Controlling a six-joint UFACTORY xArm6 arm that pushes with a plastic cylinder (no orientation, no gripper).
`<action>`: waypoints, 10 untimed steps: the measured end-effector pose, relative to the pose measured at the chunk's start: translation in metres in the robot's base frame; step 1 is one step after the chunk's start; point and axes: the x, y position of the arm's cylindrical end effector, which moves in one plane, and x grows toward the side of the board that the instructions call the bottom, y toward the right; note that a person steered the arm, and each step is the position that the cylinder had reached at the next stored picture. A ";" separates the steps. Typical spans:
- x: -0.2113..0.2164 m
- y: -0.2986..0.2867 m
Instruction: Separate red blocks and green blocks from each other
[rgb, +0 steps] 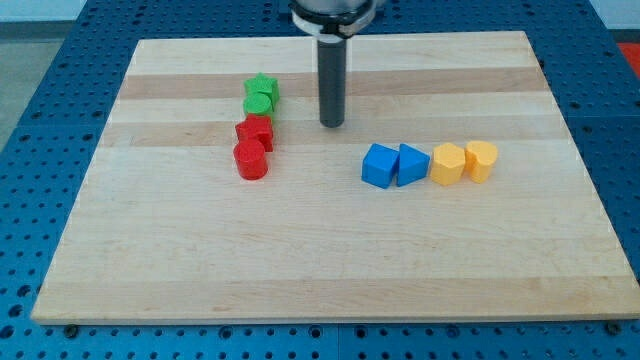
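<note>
A wooden tabletop (330, 260) holds a touching column left of centre: green star block (263, 87) on top, green block (258, 103), red block (255, 131), red cylinder (250, 160) lowest. My tip (332, 123) rests apart, to the column's right (this arm ends in a rod, so there are no jaws to report). To split them cleanly, I judge the tip should enter at the green-red seam and push one pair away. Blue blocks (393, 165) and yellow blocks (464, 162) lie further right
</note>
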 end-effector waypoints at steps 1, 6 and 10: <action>0.000 -0.017; 0.000 -0.097; 0.045 -0.108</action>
